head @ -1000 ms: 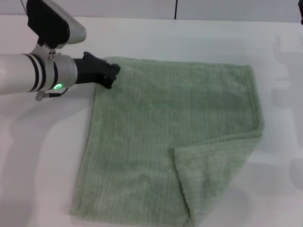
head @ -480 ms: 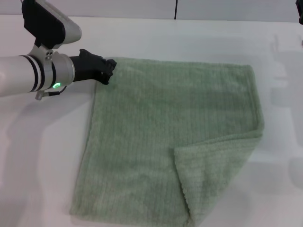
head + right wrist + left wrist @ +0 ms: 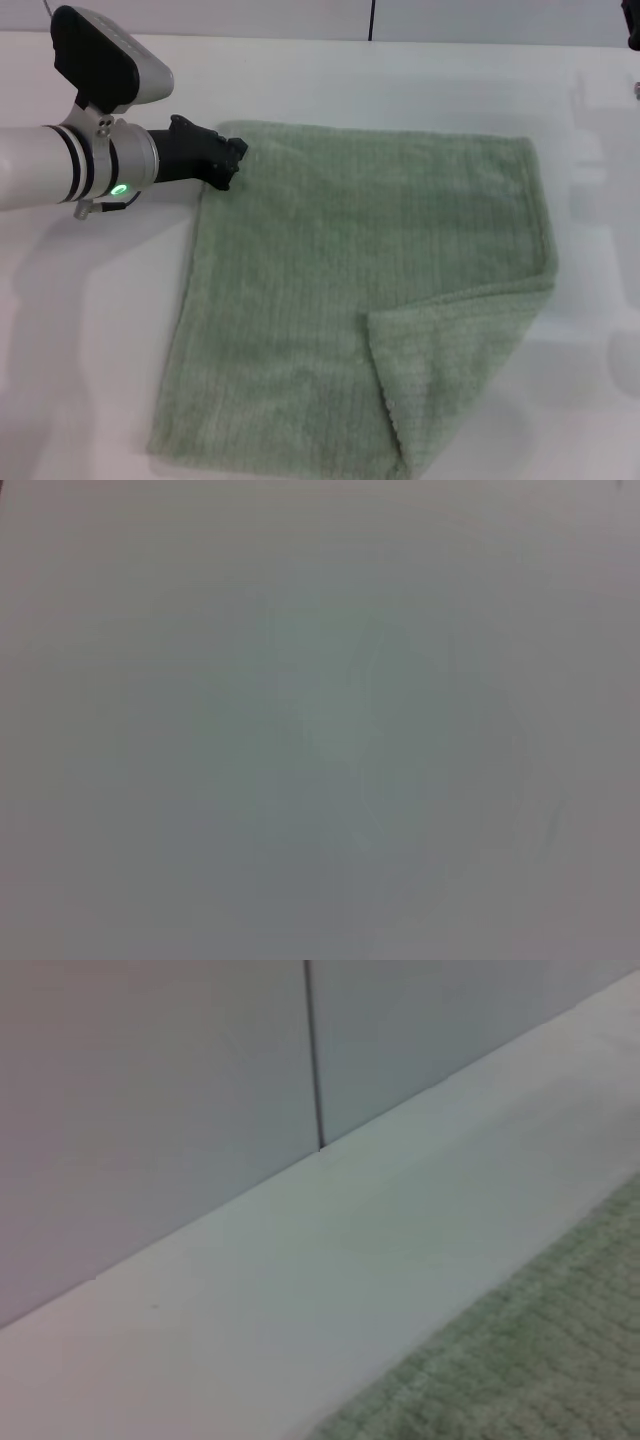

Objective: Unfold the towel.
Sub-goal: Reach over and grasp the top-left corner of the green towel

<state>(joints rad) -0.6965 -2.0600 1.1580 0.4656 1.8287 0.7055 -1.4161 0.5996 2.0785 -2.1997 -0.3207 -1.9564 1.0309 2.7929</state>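
Observation:
The pale sage-green towel (image 3: 380, 230) lies spread on the white table, nearly flat. Its near right corner (image 3: 450, 370) is folded over onto the cloth as a triangular flap. My left gripper (image 3: 232, 160) is black and sits low at the towel's far left corner, touching or just beside the hem. The left wrist view shows a strip of the towel (image 3: 540, 1360) beside bare table. My right gripper is out of view; only a dark sliver of that arm (image 3: 634, 38) shows at the far right edge.
The white table (image 3: 100, 330) surrounds the towel on all sides. A grey wall (image 3: 200, 1090) with a dark vertical seam (image 3: 313, 1055) stands behind the table's far edge. The right wrist view shows only a plain pale surface.
My left gripper drew back a little to the left and then returned to the towel's far left corner. The towel and its folded flap lie as before.

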